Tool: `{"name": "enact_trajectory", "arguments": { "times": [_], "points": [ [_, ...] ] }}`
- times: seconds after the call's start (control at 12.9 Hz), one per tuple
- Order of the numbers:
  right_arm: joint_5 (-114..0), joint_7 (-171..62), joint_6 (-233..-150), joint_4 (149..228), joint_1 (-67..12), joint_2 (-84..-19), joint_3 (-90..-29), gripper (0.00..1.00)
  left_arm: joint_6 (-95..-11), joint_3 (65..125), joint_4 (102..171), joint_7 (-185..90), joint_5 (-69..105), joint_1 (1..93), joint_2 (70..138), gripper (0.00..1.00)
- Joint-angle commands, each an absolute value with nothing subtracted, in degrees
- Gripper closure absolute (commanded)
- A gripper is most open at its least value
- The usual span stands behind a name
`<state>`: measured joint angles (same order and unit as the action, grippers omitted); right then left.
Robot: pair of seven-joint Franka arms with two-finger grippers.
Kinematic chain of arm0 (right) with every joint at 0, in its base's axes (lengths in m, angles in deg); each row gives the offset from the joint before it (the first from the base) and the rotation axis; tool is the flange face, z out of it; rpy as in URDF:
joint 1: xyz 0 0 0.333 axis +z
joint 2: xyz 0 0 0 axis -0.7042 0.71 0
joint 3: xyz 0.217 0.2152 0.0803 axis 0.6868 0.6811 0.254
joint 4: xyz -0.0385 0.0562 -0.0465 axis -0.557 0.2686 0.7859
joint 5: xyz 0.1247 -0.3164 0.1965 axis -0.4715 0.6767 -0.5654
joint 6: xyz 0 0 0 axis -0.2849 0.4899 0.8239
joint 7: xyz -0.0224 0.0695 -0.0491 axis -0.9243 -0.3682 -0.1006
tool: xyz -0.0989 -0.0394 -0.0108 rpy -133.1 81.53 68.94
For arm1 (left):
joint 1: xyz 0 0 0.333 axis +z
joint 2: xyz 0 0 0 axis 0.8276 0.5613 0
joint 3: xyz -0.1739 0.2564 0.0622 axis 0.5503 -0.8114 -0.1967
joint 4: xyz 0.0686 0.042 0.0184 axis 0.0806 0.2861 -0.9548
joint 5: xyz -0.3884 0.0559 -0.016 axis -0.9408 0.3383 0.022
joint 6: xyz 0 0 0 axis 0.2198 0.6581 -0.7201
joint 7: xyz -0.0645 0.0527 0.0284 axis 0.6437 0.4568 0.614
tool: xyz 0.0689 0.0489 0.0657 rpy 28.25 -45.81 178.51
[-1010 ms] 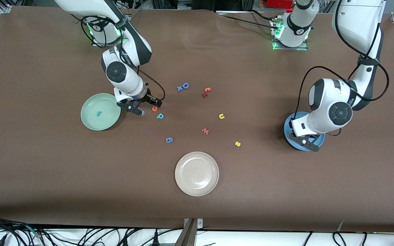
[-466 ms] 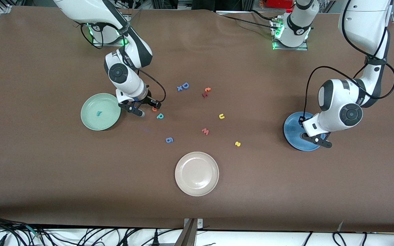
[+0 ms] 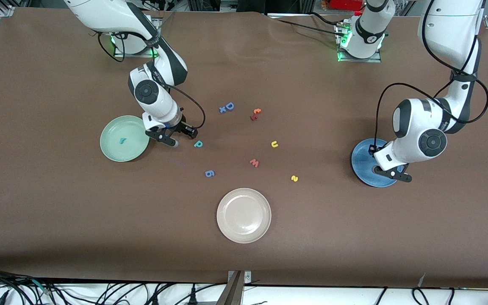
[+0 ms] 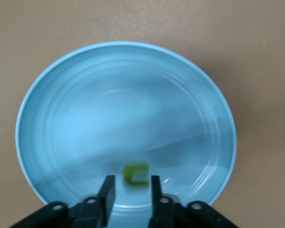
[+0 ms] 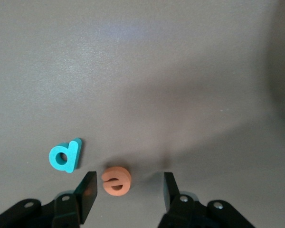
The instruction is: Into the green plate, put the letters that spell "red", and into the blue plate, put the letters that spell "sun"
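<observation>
The right end effector (image 5: 126, 192) stands low over the desk (image 3: 57, 220) just beside the green plate (image 3: 115, 150), its jaws spread and straddling the orange "e" (image 5: 116, 180), which lies flat between them and nearer one finger than the other. The teal "d" (image 5: 65, 156) lies just beside that finger. The left end effector (image 4: 129, 190) hangs over the blue plate (image 4: 85, 104), jaws parted and grasping nothing; the lime green "n" (image 4: 136, 173) lies in the plate just below them, released.

Judgement on the step in hand: the "e" is about to be pinched. The grasp would go best with the jaws centred on the letter first, so that the finger nearest the "d" does not nudge it, then lowered until the pads flank the foam's edges, closed gently, and lifted straight up before crossing to the green plate.

Count: three plates, namely green, blue and a beige plate (image 3: 244, 215). One teal "r" (image 3: 122, 140) in the green plate. On the open desk: a yellow "u" (image 3: 274, 144), a yellow "s" (image 3: 294, 178), a red "w" (image 3: 254, 162), a blue "g" (image 3: 209, 173), a blue "D" (image 3: 229, 106) with a small blue piece touching it, and a small cluster of red and orange letters (image 3: 255, 114), unreadable.
</observation>
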<state>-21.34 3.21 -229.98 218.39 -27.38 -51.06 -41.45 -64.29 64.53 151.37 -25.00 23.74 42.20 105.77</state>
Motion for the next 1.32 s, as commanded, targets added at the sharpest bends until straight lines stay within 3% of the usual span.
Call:
{"name": "enact_trajectory", "arguments": {
  "times": [0.0,0.31,0.54,0.85,1.24],
  "points": [
    [-20.06,5.58,-232.25,218.03,-26.22,-49.63,-42.3,0.35,-64.62,64.21,150.75,-24.16,21.84,41.44,105.46,0.01],
    [-19.88,5.5,-233.58,218.12,-26.22,-48.31,-42.3,0.41,-64.62,65.35,148.48,-22.93,21.84,38.03,104.41,0.0],
    [-19.53,5.32,-233.49,218.12,-26.3,-48.04,-42.22,0.55,-64.62,67.28,145.93,-23.8,20.71,34.34,104.32,0.0],
    [-19.44,5.58,-233.4,218.12,-26.22,-48.04,-42.22,0.58,-65.23,67.28,142.33,-23.98,14.65,29.24,106.24,0.0],
    [-19.36,3.66,-233.23,218.03,-26.22,-48.04,-42.22,0.77,-78.22,67.28,141.35,-27.39,12.0,25.98,109.76,0.0]
  ]
}}
